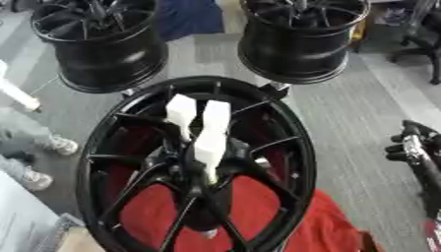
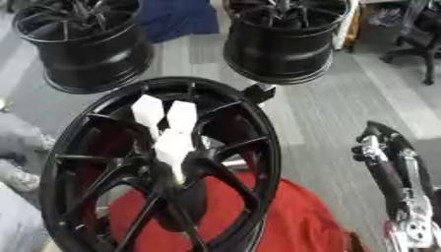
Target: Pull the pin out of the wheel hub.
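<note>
A large black spoked wheel hub [image 1: 112, 147] stands tilted in the middle, over a red cloth [image 1: 258, 216]. Three white pins stick up out of its centre. The front pin [image 1: 212, 138] stands at the hub's middle, and the other two stand just behind it. My right hand [image 2: 377, 147] hangs at the right edge, well clear of the wheel. It is open, with relaxed fingers that hold nothing. My left hand shows in neither view.
Two more black wheels stand behind, one at back left [image 1: 99, 44] and one at back right [image 1: 301, 39], with a blue cloth [image 1: 189, 17] between them. An office chair [image 1: 422, 39] is at the far right. A person's shoes [image 1: 62, 145] are at the left.
</note>
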Tool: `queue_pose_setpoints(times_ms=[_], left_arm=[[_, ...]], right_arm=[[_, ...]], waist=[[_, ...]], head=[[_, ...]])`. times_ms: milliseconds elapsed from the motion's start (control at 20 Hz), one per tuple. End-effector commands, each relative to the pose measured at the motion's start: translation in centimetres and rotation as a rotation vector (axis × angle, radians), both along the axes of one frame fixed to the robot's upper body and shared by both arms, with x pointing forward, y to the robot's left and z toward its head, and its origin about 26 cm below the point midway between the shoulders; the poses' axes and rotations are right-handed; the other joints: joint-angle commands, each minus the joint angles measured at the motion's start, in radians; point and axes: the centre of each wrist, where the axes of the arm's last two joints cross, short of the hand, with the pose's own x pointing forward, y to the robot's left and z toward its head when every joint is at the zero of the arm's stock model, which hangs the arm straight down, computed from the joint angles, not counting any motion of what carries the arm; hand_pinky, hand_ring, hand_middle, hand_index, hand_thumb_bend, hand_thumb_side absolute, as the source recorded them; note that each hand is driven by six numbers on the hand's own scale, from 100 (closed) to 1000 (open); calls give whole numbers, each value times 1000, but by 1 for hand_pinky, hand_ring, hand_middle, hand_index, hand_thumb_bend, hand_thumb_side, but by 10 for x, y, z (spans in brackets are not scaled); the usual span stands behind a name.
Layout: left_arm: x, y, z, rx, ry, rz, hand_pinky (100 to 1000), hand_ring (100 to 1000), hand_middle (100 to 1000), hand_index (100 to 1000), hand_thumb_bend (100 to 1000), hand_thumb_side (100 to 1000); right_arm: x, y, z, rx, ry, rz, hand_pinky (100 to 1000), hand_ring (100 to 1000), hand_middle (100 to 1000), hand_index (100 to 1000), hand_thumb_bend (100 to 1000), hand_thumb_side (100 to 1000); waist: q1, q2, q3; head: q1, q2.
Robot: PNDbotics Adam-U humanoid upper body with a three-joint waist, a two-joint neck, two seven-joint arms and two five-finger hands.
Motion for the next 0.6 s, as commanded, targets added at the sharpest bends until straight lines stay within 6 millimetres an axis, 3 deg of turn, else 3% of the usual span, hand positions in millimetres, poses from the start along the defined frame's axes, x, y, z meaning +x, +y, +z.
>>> queue_pose_setpoints(times_ms=[50,100,200,450,600], left_arm=[[-17,35,-6,-13,2,188,636,589,845,922,196,491],[-25,46,-17,-27,19,254,642,597,880,938,262,672],[-42,68,-40,-51,51,388,643,599,903,950,313,801],[-55,91,-71,-76,74,610,642,598,913,952,299,841],[-59,91,-102,-34,-21,685,631,586,879,936,198,786]], right_arm=[[0,-2,5,-11,-18,-10,582,570,571,797,100,578],[0,-2,5,-11,-17,-8,582,570,571,797,100,577],[0,-1,5,-11,-14,-1,582,570,571,797,100,576],[0,0,4,-10,-9,7,581,570,571,797,100,576],[0,1,4,-10,-11,12,582,570,571,797,100,575]], waist=[[-1,-7,5],[-2,-8,4],[-4,-11,-2],[-8,-16,-3],[-7,-17,-7]], head=[[-4,-2],[-2,-2],[6,-2],[15,-2],[20,-2]])
